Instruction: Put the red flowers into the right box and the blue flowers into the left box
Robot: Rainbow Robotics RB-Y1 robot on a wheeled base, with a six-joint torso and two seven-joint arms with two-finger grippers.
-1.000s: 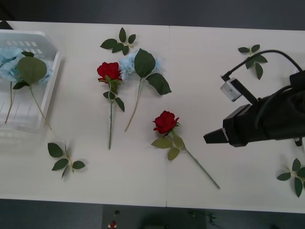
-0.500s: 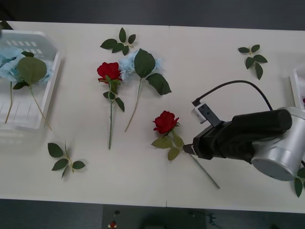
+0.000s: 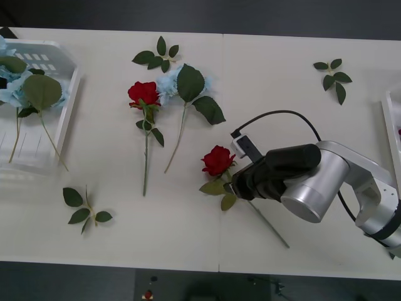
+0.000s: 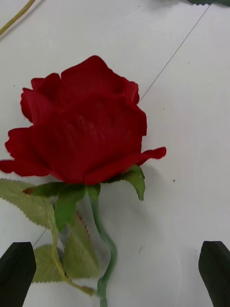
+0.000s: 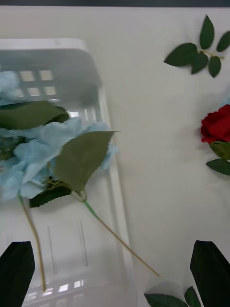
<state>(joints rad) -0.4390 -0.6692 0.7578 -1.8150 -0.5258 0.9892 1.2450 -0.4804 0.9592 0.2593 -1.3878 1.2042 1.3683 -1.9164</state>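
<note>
1. The right pincer (image 3: 230, 187) is seen low over the white worktop (image 3: 282, 94), reaching in from the right edge, with its tip just beside the stem of the nearest of the red flowers (image 3: 217, 160).
2. In the right wrist view, that rose (image 4: 81, 124) lies between the two black fingers (image 4: 17, 273), which are spread wide at the two corners and are clear of the bloom and the stem.
3. A second red rose (image 3: 143, 93) lies farther back on the worktop, touching one head of the blue flowers (image 3: 169, 81), which is partly covered by a large green leaf.
4. More blue flowers (image 5: 52, 148) are seen inside the left box (image 3: 66, 94) at the left edge, with one stem hanging out over its rim.
5. In the left wrist view, the left pincer (image 5: 112, 273) is held above that box, its fingers wide apart and holding nothing.
6. A thin white rim of the right box (image 3: 390, 125) shows at the right edge.
7. Loose leaf sprigs (image 3: 84, 210) are scattered over the worktop.
</note>
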